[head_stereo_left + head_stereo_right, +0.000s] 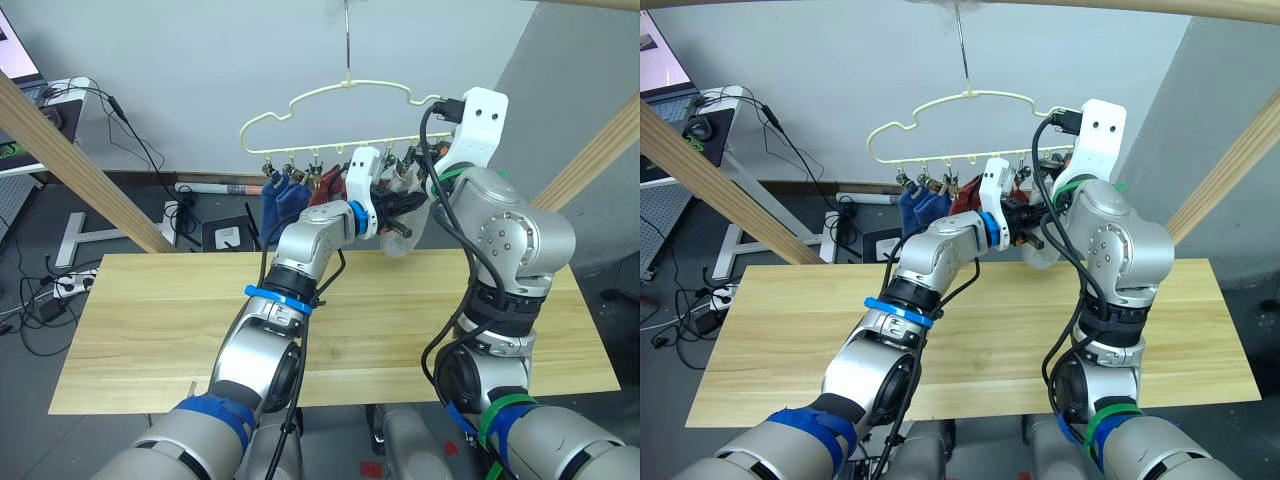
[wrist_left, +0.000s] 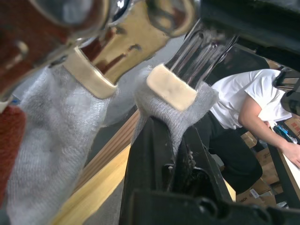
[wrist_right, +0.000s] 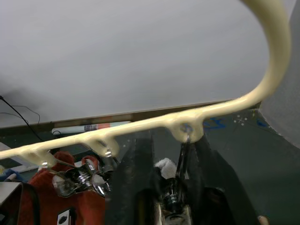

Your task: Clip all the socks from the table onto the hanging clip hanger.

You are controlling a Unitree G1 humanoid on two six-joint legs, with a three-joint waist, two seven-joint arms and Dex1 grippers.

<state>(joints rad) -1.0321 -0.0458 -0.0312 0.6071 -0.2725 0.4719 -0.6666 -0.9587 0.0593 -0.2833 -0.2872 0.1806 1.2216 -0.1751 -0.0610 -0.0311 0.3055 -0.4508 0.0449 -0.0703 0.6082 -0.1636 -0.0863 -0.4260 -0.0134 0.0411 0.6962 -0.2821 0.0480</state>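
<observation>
Your clip hanger (image 1: pixel 345 100) hangs by its hook above the far edge of the table (image 1: pixel 150 330), and both arms are raised to its right end. Two blue socks (image 1: pixel 283 196) hang from the clips at its left end, with rust-red socks (image 1: pixel 327 187) beside them toward the middle. Your left gripper (image 2: pixel 174 136) has its jaws pinching the cuff of a light grey sock (image 2: pixel 180 115), holding it up against a metal clip (image 2: pixel 171 86) whose cream pad sits on the fabric; a second light grey sock (image 2: pixel 51 140) hangs from the neighbouring clip just beside it. Your right gripper (image 3: pixel 176 185) is at the last clip under the hanger's right curve, its jaws on either side of the clip's stem; you cannot tell whether they are squeezing it. A person in a white shirt (image 2: pixel 243 101) leans in the background.
</observation>
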